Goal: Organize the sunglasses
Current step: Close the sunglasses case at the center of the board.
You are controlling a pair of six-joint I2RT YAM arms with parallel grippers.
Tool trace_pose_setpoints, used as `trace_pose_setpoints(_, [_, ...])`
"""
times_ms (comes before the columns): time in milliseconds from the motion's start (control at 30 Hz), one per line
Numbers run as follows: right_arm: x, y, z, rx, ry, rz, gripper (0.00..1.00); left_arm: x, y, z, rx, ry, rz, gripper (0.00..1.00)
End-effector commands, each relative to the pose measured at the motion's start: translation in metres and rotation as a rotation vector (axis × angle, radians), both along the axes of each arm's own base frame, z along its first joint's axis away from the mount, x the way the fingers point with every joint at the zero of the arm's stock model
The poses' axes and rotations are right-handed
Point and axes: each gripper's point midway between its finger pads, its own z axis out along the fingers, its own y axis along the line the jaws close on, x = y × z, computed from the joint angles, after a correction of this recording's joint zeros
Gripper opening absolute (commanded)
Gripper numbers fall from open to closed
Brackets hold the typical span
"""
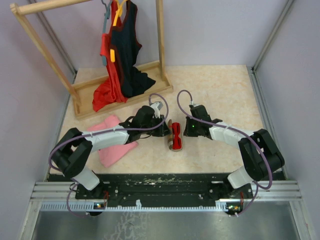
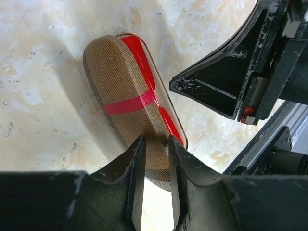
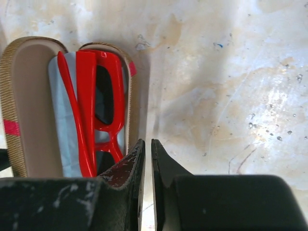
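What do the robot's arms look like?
The left arm and right arm are both made of white tubes joined by chunky black joints. A thin purple cable loops off each one. A tiny green light glows near the right arm's wrist. The fingers are black, pointed, and scuffed with whitish scratches.

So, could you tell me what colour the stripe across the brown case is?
The stripe is red; left wrist view.

Red sunglasses (image 3: 91,106) btm behind fingers (image 3: 126,169)
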Motion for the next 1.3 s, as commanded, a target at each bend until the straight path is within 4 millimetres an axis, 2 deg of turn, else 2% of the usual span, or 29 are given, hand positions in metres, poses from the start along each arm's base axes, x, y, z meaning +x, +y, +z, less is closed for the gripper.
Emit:
trace_pose_setpoints(0, [0.009,-0.001,0.008,-0.003,-0.071,-0.032,0.1,0.005,-0.007,0.006,-0.014,-0.011,-0.023,0.32])
trace_pose_setpoints(433, [0.003,0.012,-0.01,0.042,-0.019,0.021,0.08,0.005,-0.016,0.003,-0.008,0.002,-0.045,0.34])
trace_pose_setpoints(733, [0.004,0.019,-0.011,0.079,-0.017,0.03,0.09,0.003,-0.017,0.0,0.015,0.002,-0.051,0.41])
trace_pose_setpoints(1267, [0.0,0.028,-0.011,0.132,-0.006,0.048,0.09,0.003,-0.019,-0.009,0.071,0.013,-0.045,0.4])
